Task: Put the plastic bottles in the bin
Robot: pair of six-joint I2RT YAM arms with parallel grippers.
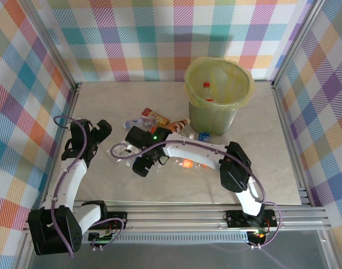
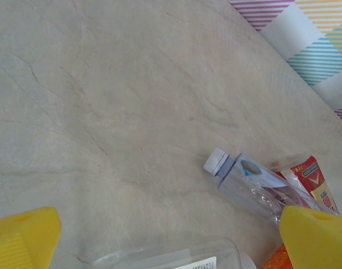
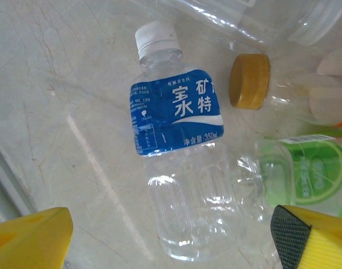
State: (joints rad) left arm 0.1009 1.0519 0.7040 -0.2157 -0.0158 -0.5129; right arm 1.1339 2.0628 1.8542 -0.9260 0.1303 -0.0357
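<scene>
In the right wrist view a clear plastic bottle (image 3: 179,162) with a blue label and white cap lies flat on the table. Its base sits between the wide-apart fingers of my right gripper (image 3: 171,241), which do not touch it. From above, that gripper (image 1: 142,166) hangs low over the bottle pile in mid-table. My left gripper (image 1: 104,130) stands open to the pile's left, with a clear bottle (image 2: 171,258) low between its fingers (image 2: 22,238) and a white-capped bottle (image 2: 246,178) beyond. The yellow-green bin (image 1: 218,95) stands at the back right with bottles (image 1: 207,88) inside.
More bottles lie around: a green-labelled one (image 3: 305,171), a brown-capped one (image 3: 249,81), a red-labelled one (image 1: 155,116) and an orange-labelled one (image 1: 188,164). Checked walls and metal frame rails (image 1: 286,123) enclose the table. Bare tabletop lies at the front right (image 1: 277,168).
</scene>
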